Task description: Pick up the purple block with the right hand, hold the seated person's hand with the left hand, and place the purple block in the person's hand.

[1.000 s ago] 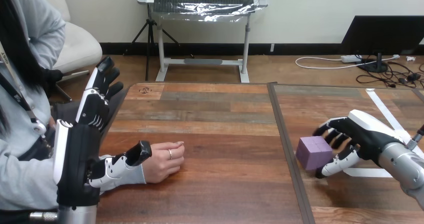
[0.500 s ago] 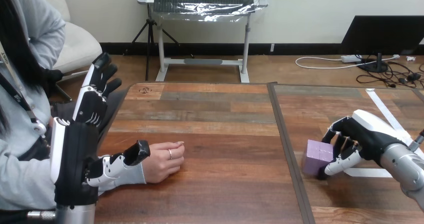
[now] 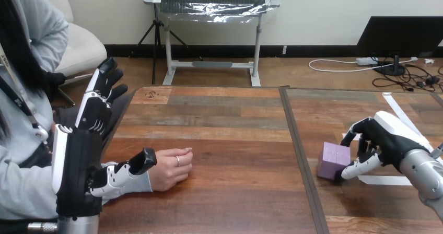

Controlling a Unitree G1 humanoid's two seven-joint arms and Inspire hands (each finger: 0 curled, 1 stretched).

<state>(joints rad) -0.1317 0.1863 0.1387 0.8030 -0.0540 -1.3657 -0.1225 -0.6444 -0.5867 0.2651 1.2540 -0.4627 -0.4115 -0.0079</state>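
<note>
Table [image 3: 224, 140]: we are seeing the purple block [image 3: 333, 160] sitting on its right part.
Right hand [image 3: 389, 137]: fingers [image 3: 367, 136] are curling round the block, grasping it.
Left hand [image 3: 78, 166]: fingers are standing straight, released; thumb is lying over the person's wrist [image 3: 150, 182].
Person's hand [image 3: 170, 168]: resting on the table's left.

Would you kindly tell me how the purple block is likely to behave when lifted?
The purple block looks rigid, with crisp edges, so it probably will not deform. Its flat faces sit flush on the table, so rolling seems unlikely. Smooth sides might slip in the right robot hand.
</note>
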